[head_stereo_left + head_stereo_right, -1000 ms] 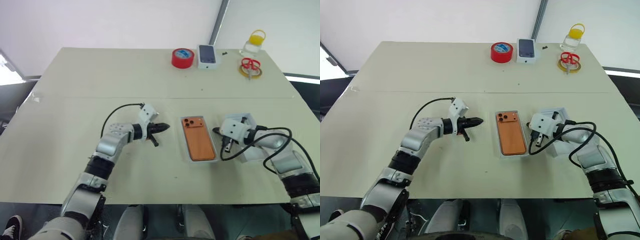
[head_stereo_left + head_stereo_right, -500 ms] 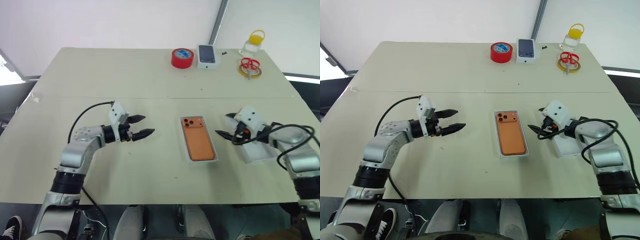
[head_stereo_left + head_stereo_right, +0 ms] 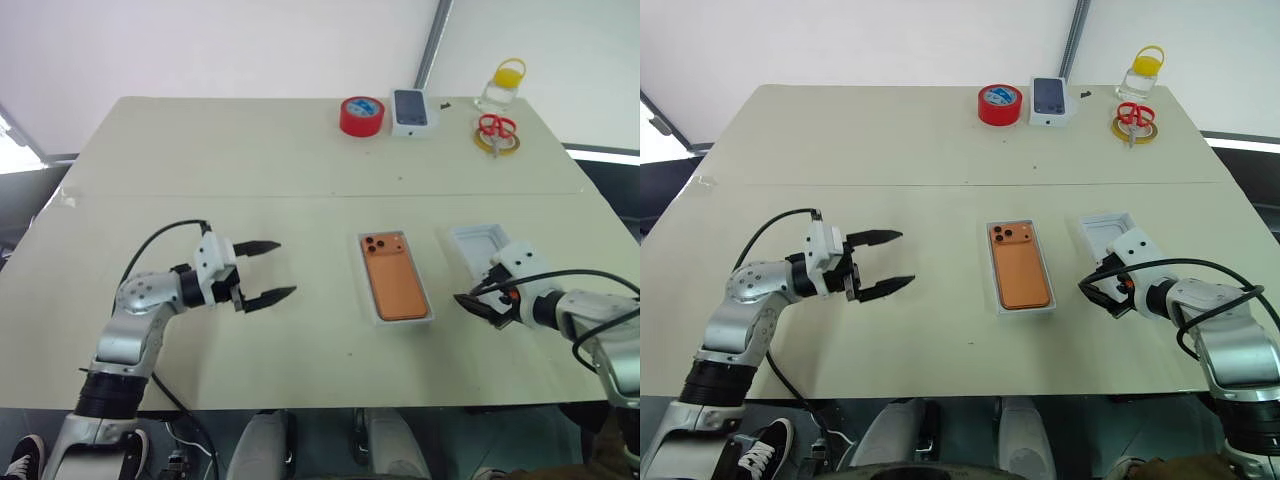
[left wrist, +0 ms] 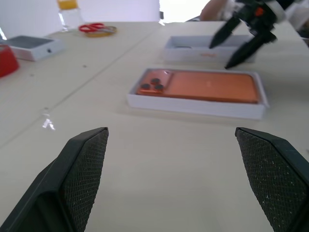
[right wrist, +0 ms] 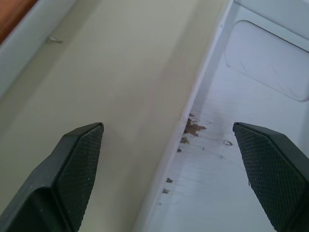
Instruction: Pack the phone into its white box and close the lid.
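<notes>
Head pair: looking forward and down from above over the whole table, far enough to take in both arms. Left wrist: low, level, facing across toward the phone in the white box. Right wrist: very close, angled down over the lid.

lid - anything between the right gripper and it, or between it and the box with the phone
Nothing visible blocks either path. The open right gripper hovers at the lid's near edge. Between the lid and the white box holding the phone lies only bare table. The left gripper is on the box's far side.
</notes>
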You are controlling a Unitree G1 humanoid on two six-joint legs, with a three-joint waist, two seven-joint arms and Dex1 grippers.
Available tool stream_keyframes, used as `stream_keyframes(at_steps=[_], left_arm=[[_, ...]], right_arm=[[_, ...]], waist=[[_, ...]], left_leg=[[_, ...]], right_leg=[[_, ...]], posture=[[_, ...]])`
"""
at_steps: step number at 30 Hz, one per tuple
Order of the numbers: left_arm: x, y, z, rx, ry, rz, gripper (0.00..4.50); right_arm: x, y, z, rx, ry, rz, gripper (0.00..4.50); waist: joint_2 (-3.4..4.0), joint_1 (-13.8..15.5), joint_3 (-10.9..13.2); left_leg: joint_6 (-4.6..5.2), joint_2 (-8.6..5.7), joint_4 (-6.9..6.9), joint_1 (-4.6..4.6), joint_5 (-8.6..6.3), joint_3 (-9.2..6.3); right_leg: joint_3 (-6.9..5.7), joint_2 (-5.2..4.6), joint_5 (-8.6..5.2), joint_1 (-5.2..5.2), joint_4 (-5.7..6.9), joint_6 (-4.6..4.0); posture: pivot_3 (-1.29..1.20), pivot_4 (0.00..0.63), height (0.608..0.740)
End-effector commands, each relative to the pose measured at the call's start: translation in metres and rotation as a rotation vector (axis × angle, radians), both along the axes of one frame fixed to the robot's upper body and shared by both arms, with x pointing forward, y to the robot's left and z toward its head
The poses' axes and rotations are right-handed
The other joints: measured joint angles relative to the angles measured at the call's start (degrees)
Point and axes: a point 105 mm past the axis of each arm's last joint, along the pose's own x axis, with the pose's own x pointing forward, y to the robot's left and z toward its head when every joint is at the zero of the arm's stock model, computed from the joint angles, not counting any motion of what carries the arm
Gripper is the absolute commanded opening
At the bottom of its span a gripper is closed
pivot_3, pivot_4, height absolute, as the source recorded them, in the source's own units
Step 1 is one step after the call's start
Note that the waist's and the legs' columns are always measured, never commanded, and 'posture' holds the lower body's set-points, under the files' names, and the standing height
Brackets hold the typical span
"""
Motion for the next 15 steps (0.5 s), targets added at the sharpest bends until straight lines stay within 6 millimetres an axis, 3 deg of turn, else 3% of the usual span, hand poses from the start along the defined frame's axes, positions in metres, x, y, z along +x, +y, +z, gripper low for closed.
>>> stream_keyframes(at_steps=[1,15], left_arm=[[-0.011,-0.003,0.003,0.021,-0.026,-0.074,4.42],[-0.024,-0.015,-0.002,-0.037,-0.024,-0.007,4.42]], right_arm=[[0.002,0.008,0.017,0.015,0.035,-0.051,4.48],[0.007,0.017,0.016,0.110,0.289,-0.099,4.48]], waist=[[0.00,-0.02,0.00],[-0.01,-0.10,0.01]], left_leg=[[0.00,0.00,0.00,0.00,0.00,0.00],[0.03,0.01,0.00,-0.08,-0.02,-0.01]], right_leg=[[0.00,0.00,0.00,0.00,0.00,0.00],[-0.02,0.01,0.00,-0.06,-0.03,0.01]], posture=[[0.00,0.150,0.740],[0.00,0.150,0.740]])
